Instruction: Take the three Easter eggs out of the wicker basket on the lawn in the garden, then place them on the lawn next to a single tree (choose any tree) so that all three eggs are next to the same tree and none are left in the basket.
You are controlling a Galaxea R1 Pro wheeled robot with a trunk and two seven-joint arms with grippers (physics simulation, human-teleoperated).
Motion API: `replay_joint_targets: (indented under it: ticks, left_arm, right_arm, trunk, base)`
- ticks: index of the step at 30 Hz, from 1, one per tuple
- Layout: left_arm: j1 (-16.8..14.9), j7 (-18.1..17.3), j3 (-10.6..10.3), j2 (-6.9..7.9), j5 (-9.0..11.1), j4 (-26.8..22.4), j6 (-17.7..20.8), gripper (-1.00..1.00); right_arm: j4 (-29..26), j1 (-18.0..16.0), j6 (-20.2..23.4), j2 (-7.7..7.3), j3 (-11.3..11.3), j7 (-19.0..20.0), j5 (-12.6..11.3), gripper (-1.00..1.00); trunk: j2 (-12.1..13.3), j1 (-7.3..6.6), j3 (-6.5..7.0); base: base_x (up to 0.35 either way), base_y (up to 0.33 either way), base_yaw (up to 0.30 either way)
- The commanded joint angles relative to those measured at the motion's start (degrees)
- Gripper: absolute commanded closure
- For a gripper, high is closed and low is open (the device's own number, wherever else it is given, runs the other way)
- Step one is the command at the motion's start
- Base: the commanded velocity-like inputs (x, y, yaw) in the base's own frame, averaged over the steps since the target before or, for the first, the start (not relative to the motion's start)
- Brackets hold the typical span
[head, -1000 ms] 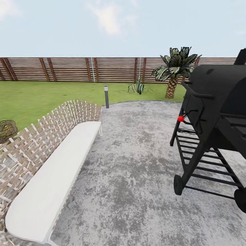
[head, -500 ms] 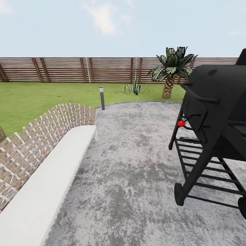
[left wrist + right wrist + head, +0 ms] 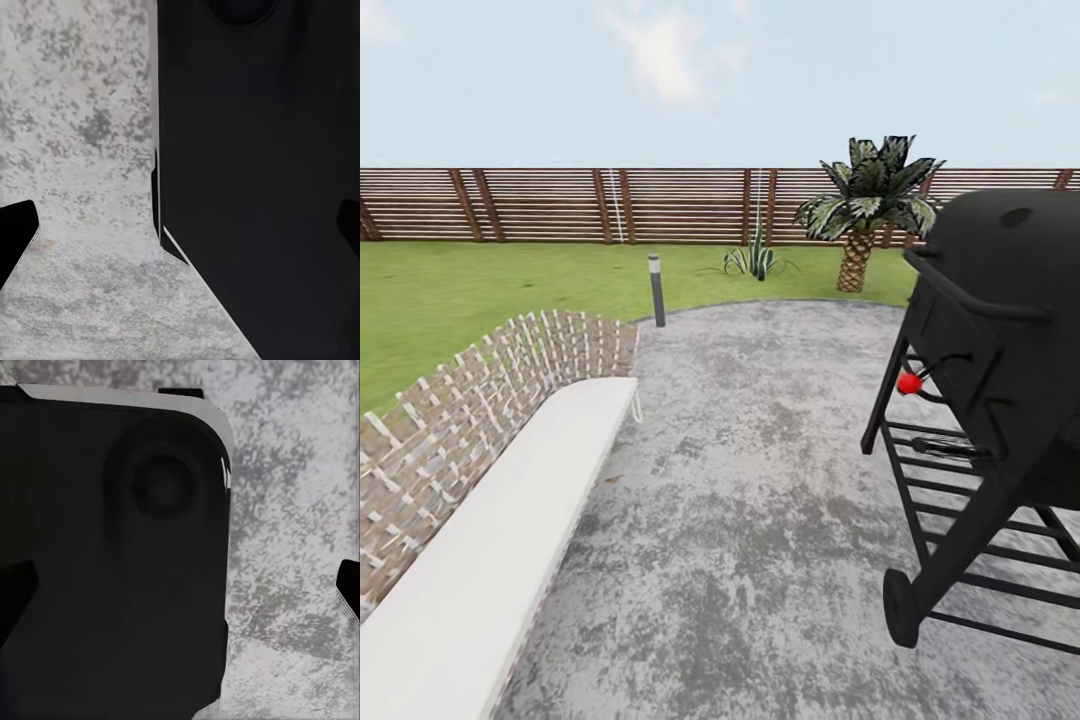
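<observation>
The lawn (image 3: 480, 280) is stretching green beyond the grey stone patio (image 3: 760, 520). A wicker sofa (image 3: 470, 400) is flanking one side, a black barbecue grill (image 3: 1000, 340) the other. Both wrist views are showing each gripper's fingertips spread wide over paving

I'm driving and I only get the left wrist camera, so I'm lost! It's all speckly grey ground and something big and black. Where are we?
Observer: In the head view we're on a grey stone patio, with a black barbecue grill standing on it to the robot's right.
Operator: Is there grass anywhere? I need the lawn!
Observer: Yes, the lawn begins past the patio's curved edge, ahead and to the left, behind a wicker bench.
</observation>
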Motion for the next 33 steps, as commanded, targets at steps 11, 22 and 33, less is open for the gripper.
replay_joint_targets:
  ticks: [11, 22, 33]
  left_arm:
    - [0.0, 0.0, 0.0, 0.00, 0.1, 0.0, 0.0, -1.00]
    - [0.0, 0.0, 0.0, 0.00, 0.1, 0.0, 0.0, -1.00]
    - [0.0, 0.0, 0.0, 0.00, 0.1, 0.0, 0.0, -1.00]
  right_arm:
    - [0.1, 0.0, -0.2, 0.01, 0.0, 0.0, 0.0, -1.00]
    - [0.1, 0.0, -0.2, 0.01, 0.0, 0.0, 0.0, -1.00]
    - [0.1, 0.0, -0.2, 0.01, 0.0, 0.0, 0.0, -1.00]
  trunk:
    - [0.0, 0.03, -0.05]
    - [0.0, 0.03, -0.05]
    - [0.0, 0.03, -0.05]
  base:
    - [0.328, 0.000, -0.007]
    - [0.328, 0.000, -0.066]
    - [0.328, 0.000, 0.000]
